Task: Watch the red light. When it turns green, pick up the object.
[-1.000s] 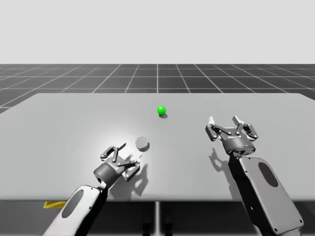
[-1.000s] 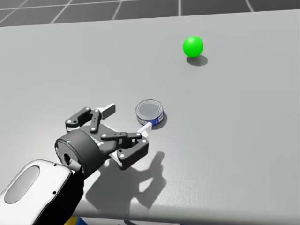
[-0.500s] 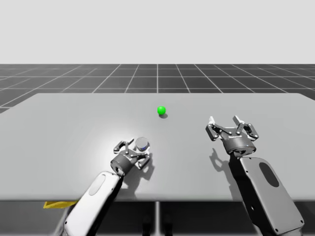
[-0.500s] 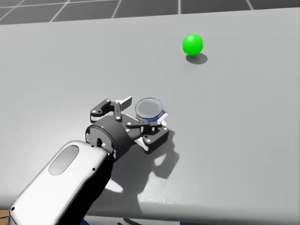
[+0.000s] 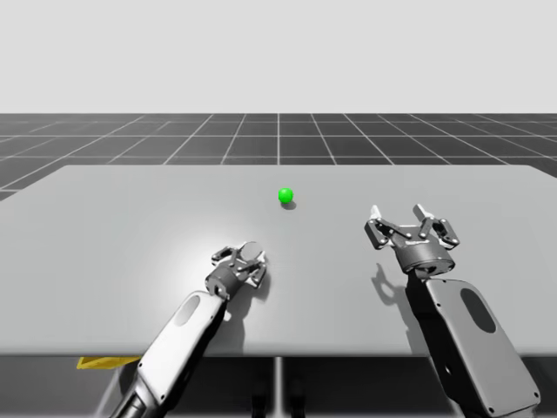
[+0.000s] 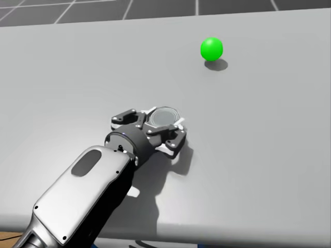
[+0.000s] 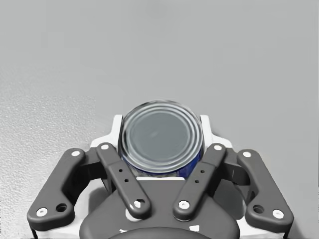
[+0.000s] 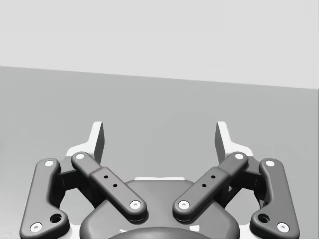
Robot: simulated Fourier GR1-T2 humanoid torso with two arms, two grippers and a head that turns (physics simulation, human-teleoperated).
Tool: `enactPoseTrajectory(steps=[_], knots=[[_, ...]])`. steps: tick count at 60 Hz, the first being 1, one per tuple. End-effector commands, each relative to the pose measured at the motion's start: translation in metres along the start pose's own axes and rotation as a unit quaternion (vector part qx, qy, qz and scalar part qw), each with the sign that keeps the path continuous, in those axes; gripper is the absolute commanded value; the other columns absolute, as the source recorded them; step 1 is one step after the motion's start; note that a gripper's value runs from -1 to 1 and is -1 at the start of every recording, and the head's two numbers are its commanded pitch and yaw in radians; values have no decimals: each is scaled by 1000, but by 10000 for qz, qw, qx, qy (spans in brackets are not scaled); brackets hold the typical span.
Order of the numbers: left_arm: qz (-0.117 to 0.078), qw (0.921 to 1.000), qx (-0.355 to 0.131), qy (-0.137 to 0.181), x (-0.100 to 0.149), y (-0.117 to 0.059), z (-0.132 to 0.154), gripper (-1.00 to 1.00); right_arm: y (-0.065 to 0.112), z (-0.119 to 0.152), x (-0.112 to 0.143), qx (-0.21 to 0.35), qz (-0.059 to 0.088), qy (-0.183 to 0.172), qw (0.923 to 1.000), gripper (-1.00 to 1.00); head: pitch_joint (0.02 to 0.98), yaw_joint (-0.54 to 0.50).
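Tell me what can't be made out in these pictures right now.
The can: base and most of its wall, left wrist view, hidden under its lid and behind my left gripper.
Whether the can rests on the table: high view, too small, covered by that gripper.
Upper part of my left arm: head view, cut off by the bottom edge.

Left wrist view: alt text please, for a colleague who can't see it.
My left claw is shut on a short blue can with a ringed silver lid, a white fingertip pressing each side. The grey table stretches ahead of it.
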Motion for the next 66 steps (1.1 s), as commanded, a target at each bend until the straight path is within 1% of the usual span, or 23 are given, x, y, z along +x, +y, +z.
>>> enactPoseTrajectory(steps=[1,3,7,12,13,16,23,24,36,44,48,52,53,56,60,64,66], knots=[[14,10000,-40,80,-6,2,-2,961,0,0,1,-5,-7,-11,10000,-1000,833,129],[18,9999,-54,84,-7,1,-2,1000,0,1,1,-13,-14,-15,10000,-1000,829,130],[13,9999,-89,87,-7,1,-1,1000,0,1,2,-15,-17,-26,10000,-1000,822,131],[-5,9999,-115,79,-8,1,0,1000,-1,1,2,-20,-19,-31,10000,-1000,786,132],[-20,9999,-124,80,-8,1,0,1000,-1,1,2,-18,-18,-34,10000,-1000,759,134],[-29,9999,-133,84,-8,1,0,1000,-1,1,3,-21,-18,-38,10000,-1000,731,134],[-60,9998,-138,97,-10,0,0,1000,-1,1,3,-18,-27,-36,10000,-1000,628,138],[-54,9998,-137,105,-10,0,0,1000,-1,1,3,-14,-32,-34,10000,-1000,598,139],[-56,9998,-128,144,-11,-1,-1,1000,-1,1,2,1,-71,-27,10000,-1000,457,129],[-58,9998,-133,142,-10,-1,-1,1000,0,1,2,7,-76,-25,10000,-1000,432,127],[-21,9998,-154,91,-6,-1,1,1000,-1,1,2,4,-72,-25,10000,-1000,430,129],[-75,9998,-154,31,0,-2,3,1000,-1,1,2,4,-71,-26,10000,-1000,429,131],[-132,9998,-167,-3,5,-2,5,1000,-1,1,2,2,-61,-25,10000,-1000,428,132],[-173,9997,-173,-71,12,-2,8,1000,-1,1,1,-2,-54,-27,10000,-1000,427,132],[-269,9993,-154,-206,28,1,12,1000,-1,0,1,-7,-61,-18,10000,-1000,425,133],[-295,9991,-134,-278,37,3,13,1000,-1,0,1,-3,-78,-5,10000,-1000,423,132],[-325,9988,-103,-363,46,6,15,1000,-1,0,1,2,-96,0,10000,-1000,420,131]])
